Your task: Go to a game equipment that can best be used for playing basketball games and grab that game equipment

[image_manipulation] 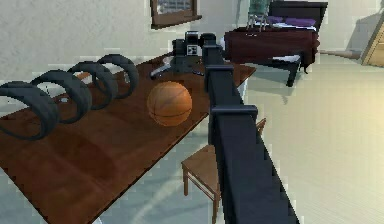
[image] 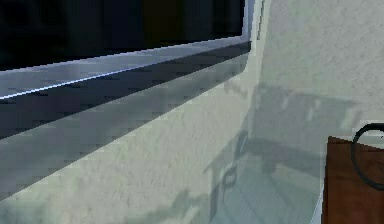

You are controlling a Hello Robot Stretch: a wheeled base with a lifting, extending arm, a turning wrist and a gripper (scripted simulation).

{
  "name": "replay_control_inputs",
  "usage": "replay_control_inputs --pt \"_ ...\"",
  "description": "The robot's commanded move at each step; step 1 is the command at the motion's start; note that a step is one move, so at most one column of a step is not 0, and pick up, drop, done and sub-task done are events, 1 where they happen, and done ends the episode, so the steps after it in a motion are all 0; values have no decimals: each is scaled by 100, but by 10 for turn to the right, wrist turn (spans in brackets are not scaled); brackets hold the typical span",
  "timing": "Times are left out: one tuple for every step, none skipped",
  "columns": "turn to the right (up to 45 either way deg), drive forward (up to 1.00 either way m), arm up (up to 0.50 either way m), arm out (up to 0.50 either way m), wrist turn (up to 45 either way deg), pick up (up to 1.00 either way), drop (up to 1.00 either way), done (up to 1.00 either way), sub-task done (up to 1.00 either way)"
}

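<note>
An orange basketball [image_manipulation: 169,103] rests on a dark brown wooden table [image_manipulation: 90,160] in the arm side view. The arm's dark bar rises from the bottom edge and reaches out over the table. At its far end are the white marked squares, with the gripper [image_manipulation: 160,71] just left of them. The gripper lies close to the ball's far side, and I cannot tell if it touches the ball. I cannot tell whether it holds anything.
A dark coiled ring object [image_manipulation: 70,90] lies on the table's left part; a piece of it and the table corner [image: 352,190] appear at the forward view's right. A wooden chair [image_manipulation: 205,172] stands beside the table. A dark bed [image_manipulation: 275,40] is farther back. A window [image: 110,40] in a pale wall is ahead.
</note>
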Motion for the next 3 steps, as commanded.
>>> replay_control_inputs --pt "0 0 -20 0 0 0 0 0 0" --pt "0 0 0 0 0 100 0 0 0" --pt "0 0 10 0 0 0 0 0 0"
